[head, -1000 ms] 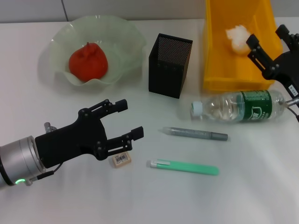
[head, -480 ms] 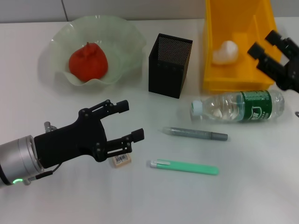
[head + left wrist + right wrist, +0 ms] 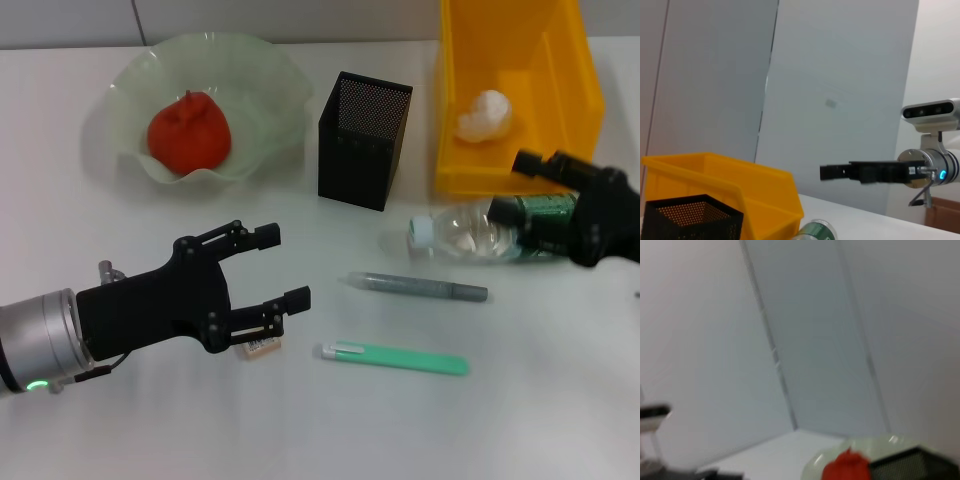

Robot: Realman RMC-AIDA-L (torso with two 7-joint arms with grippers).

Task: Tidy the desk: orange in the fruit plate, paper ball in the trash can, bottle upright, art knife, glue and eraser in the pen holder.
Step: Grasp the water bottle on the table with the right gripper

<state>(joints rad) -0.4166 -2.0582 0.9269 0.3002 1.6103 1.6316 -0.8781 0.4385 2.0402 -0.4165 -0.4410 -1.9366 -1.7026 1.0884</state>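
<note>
fruit plate [image 3: 262,110] – orange [image 3: 190,131] | trash can [image 3: 520,60] – paper ball [image 3: 486,115] | both fingers apart

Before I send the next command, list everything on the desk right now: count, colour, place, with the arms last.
White flat desk: one, under everything.
Pale-green ruffled glass fruit plate: one, far left.
Red-orange lumpy orange: one, in the fruit plate.
Black square mesh pen holder: one, centre, upright.
Yellow rectangular plastic trash can: one, far right.
White paper ball: one, inside the trash can.
Clear plastic bottle with green label: one, lying before the trash can.
Grey pen-shaped stick: one, lying centre.
Green art knife: one, lying nearer.
Tan eraser: one, under left gripper's fingers.
Left gripper: open, above eraser.
Right gripper: open, over bottle.
</note>
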